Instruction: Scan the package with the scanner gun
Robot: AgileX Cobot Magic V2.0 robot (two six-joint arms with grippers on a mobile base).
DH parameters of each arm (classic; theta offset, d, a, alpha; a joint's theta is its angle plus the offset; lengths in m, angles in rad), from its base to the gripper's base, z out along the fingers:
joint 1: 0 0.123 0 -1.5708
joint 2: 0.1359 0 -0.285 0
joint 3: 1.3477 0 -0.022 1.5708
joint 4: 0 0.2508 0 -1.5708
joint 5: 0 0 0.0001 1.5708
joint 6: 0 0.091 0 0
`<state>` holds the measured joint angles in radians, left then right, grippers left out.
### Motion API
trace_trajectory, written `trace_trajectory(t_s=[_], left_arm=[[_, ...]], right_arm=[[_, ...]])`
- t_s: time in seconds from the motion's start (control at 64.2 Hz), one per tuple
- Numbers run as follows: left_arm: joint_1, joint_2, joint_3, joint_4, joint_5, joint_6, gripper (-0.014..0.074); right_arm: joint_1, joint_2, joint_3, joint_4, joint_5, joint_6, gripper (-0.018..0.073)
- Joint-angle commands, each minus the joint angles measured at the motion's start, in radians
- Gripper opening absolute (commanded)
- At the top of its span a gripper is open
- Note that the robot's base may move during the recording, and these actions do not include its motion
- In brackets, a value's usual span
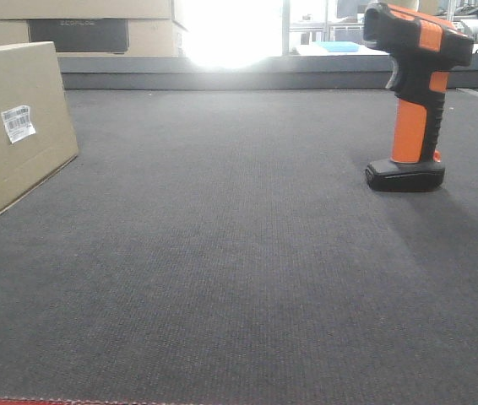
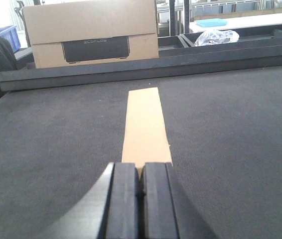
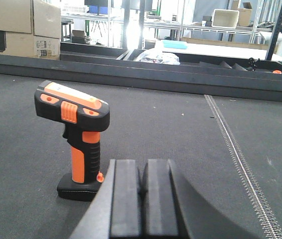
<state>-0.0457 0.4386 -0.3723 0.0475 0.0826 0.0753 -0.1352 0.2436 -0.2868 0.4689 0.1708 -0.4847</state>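
A: Package (image 1: 15,131) leans on the tabletop (image 1: 239,278) well left of the scanner gun (image 1: 412,97), label (image 1: 18,123) outward for scanning?

B: Yes. Left pincer (image 2: 142,191) and right pincer (image 3: 142,189) are pressed together, empty; the gun stands upright, graspable.

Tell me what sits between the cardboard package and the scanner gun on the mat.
Nothing. In the front view, only bare dark mat stretches between the package on the left and the upright scanner gun on the right.
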Motion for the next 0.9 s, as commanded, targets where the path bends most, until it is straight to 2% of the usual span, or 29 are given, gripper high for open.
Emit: trace_trajectory(t_s=[0.0, 0.156, 0.296, 0.421, 0.452, 0.514, 0.888], left_arm=[[-0.006, -0.079, 0.008, 0.054, 0.068, -0.053, -0.0111], [0.017, -0.259, 0.128, 0.052, 0.084, -0.053, -0.0111], [0.058, -0.388, 0.265, 0.001, 0.016, -0.053, -0.0111], [0.071, -0.439, 0.372, 0.001, -0.068, -0.053, -0.0111], [0.071, -0.439, 0.372, 0.001, -0.117, -0.053, -0.0111], [0.071, -0.439, 0.372, 0.001, -0.058, -0.053, -0.0111], [0.071, -0.439, 0.372, 0.001, -0.054, -0.053, -0.0111]], right_arm=[[-0.006, -0.004, 0.002, 0.003, -0.015, -0.004, -0.0151], [-0.006, -0.004, 0.002, 0.003, -0.015, -0.004, -0.0151], [-0.006, -0.004, 0.002, 0.003, -0.015, -0.004, -0.0151], [-0.006, -0.004, 0.002, 0.003, -0.015, -0.004, -0.0151], [-0.006, -0.004, 0.002, 0.003, -0.015, -0.004, -0.0151], [-0.006, -0.004, 0.002, 0.003, -0.015, -0.004, -0.0151], [-0.006, -0.004, 0.002, 0.003, -0.015, -0.004, -0.0151]])
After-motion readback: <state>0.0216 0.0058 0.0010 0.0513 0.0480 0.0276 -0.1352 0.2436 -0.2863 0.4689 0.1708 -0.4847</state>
